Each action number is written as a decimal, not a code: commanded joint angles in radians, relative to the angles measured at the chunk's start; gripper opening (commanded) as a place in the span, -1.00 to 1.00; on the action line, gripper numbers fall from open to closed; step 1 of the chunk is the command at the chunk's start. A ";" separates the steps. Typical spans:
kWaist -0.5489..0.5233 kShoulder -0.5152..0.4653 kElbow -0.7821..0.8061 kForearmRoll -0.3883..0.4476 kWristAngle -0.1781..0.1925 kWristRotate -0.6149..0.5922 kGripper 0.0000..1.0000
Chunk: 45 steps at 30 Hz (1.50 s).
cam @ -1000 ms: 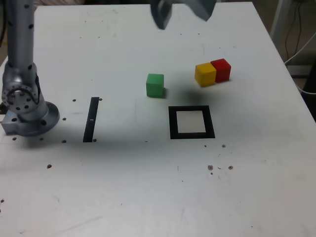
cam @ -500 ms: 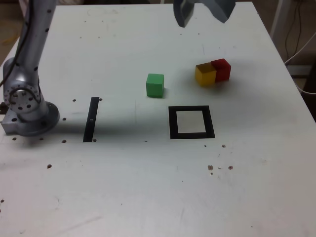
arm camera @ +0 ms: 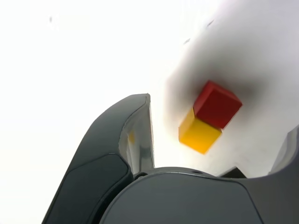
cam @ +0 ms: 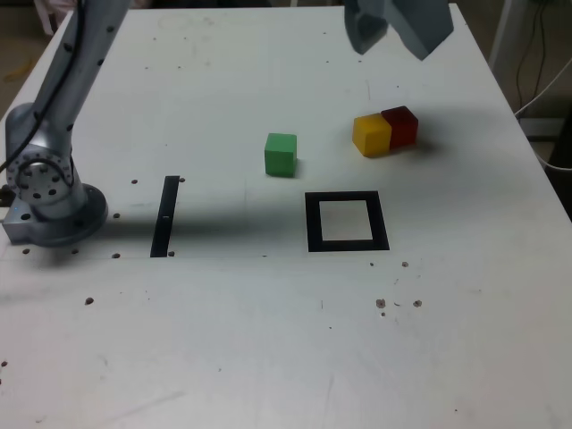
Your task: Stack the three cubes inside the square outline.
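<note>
On the white table the green cube [cam: 281, 154] sits alone, up and to the exterior view's left of the square outline [cam: 347, 222], whose white centre is bare. The yellow cube [cam: 372, 135] and red cube [cam: 400, 126] touch side by side further toward the exterior view's right. My gripper [cam: 393, 29] hangs open high above the yellow and red pair. In the wrist view the red cube [arm camera: 217, 104] and yellow cube [arm camera: 199, 133] show between my spread fingers [arm camera: 135, 135], well below them. Nothing is held.
A narrow black strip [cam: 165, 215] lies on the table near the arm's grey base [cam: 49, 192] at the exterior view's left. Small dark specks dot the table [cam: 268, 340]. The table's right edge and cables are at the exterior view's far right.
The gripper has travelled toward the exterior view's right above the table, to over the yellow and red cubes. The cubes have not moved.
</note>
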 commanded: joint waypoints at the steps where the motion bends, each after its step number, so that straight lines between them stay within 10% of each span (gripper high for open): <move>1: 0.000 0.004 0.008 -0.016 0.012 0.097 0.98; 19: -0.067 -0.024 0.086 -0.191 0.141 0.319 0.98; 45: -0.083 0.004 0.159 -0.193 0.128 0.342 0.85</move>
